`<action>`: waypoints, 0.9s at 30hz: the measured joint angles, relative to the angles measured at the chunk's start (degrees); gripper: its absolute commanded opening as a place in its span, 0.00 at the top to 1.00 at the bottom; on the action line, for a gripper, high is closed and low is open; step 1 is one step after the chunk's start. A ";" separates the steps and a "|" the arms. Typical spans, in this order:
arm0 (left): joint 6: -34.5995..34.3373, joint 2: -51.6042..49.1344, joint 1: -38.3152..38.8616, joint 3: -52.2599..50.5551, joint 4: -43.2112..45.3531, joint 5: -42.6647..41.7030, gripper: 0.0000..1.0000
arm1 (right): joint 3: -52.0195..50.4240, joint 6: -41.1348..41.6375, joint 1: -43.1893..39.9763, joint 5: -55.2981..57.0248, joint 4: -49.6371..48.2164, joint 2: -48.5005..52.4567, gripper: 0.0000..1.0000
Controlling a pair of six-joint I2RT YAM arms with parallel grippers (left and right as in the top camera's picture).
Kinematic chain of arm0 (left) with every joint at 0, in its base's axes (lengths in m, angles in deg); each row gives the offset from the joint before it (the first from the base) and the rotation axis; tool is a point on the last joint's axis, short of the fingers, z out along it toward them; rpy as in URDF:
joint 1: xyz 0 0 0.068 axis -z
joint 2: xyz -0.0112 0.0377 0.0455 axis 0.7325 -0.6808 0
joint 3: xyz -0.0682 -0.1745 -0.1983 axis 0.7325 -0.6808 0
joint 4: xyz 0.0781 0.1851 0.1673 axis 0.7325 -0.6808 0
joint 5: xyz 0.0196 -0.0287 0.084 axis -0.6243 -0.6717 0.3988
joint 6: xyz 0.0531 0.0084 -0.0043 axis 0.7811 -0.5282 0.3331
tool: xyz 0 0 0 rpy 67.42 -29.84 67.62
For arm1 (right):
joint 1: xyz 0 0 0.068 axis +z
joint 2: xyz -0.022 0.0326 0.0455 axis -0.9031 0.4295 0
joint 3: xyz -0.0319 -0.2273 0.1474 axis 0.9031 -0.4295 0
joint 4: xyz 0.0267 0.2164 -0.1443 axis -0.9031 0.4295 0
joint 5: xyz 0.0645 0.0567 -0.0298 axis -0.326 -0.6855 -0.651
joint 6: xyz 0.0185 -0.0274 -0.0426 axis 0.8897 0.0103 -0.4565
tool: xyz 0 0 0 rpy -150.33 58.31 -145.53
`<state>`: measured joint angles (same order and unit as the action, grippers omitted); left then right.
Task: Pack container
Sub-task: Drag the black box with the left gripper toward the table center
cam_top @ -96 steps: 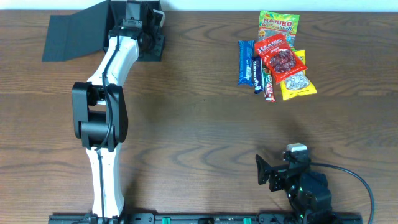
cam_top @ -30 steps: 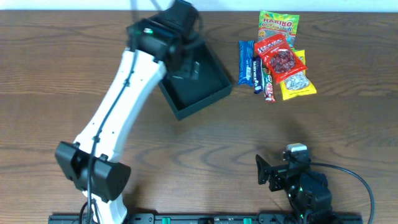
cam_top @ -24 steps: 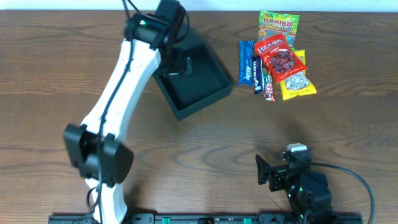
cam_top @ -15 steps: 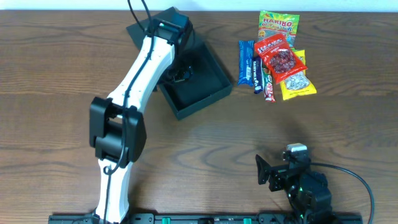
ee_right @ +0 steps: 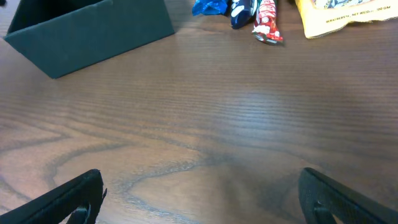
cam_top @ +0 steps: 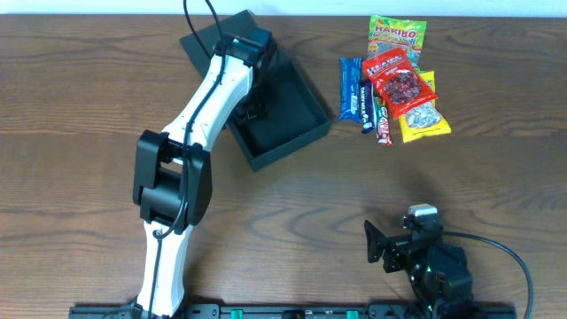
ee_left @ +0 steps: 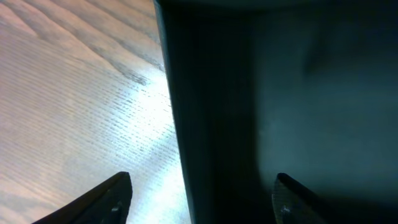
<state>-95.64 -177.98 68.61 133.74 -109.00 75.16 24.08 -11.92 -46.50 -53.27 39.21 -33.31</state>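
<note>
Straddling a side wall of the open container [cam_top: 288, 152], set near the snack packets [cam_top: 394, 84], the left gripper [ee_left: 199, 196] holds its fingers apart (likely to shift it for packing), while the right gripper [ee_right: 202, 186] rests wide open.

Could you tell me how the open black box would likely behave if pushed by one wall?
The container looks empty and thin-walled, so probably light, sliding easily on the smooth table. Being shallow, it would likely swivel rather than tip. Its open flap lid may flop.
</note>
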 measured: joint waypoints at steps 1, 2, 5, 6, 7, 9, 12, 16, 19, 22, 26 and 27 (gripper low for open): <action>0.00 -0.02 0.00 -1.36 0.72 0.00 0.28 | 0.00 0.00 0.00 0.00 0.02 0.00 0.01; 0.00 -0.04 0.00 -2.82 1.68 0.00 0.28 | 0.00 0.00 0.00 0.00 0.00 0.00 0.01; -0.02 -0.26 0.00 -4.76 3.23 -0.11 0.32 | 0.00 0.00 0.00 0.00 0.00 0.00 0.01; 0.00 -0.33 0.00 -4.79 3.76 -0.31 0.35 | 0.00 0.00 0.00 0.00 0.00 0.00 0.01; -0.04 -0.35 0.00 -4.79 4.22 -0.42 0.39 | 0.00 0.00 0.00 0.00 0.00 0.00 0.01; 0.17 -0.35 0.00 -4.79 4.66 -0.70 0.51 | 0.00 0.00 0.00 0.00 0.00 0.00 0.01; 0.63 -0.35 0.00 -4.79 4.70 -1.03 0.72 | 0.00 0.00 0.00 0.00 0.00 0.00 0.01; 1.42 -0.35 0.00 -4.79 4.04 -1.01 0.87 | 0.00 0.00 0.00 0.00 0.00 0.00 0.01; 1.77 -0.35 -0.09 -4.79 3.32 -0.66 0.94 | 0.00 0.00 0.00 0.00 0.00 0.00 0.01; 2.80 -0.35 -0.33 -4.79 2.10 0.87 0.94 | 0.00 0.00 0.00 0.00 0.00 0.00 0.01; 6.73 -0.35 -0.42 -4.79 0.15 3.13 0.94 | 0.00 0.00 0.00 0.00 0.00 0.00 0.01; 7.72 -0.35 -0.42 -4.79 -0.02 3.45 0.94 | 0.00 0.00 0.00 0.00 0.00 0.00 0.01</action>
<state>-87.92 -178.32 68.20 128.95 -109.02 78.61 24.08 -11.92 -46.50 -53.27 39.21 -33.31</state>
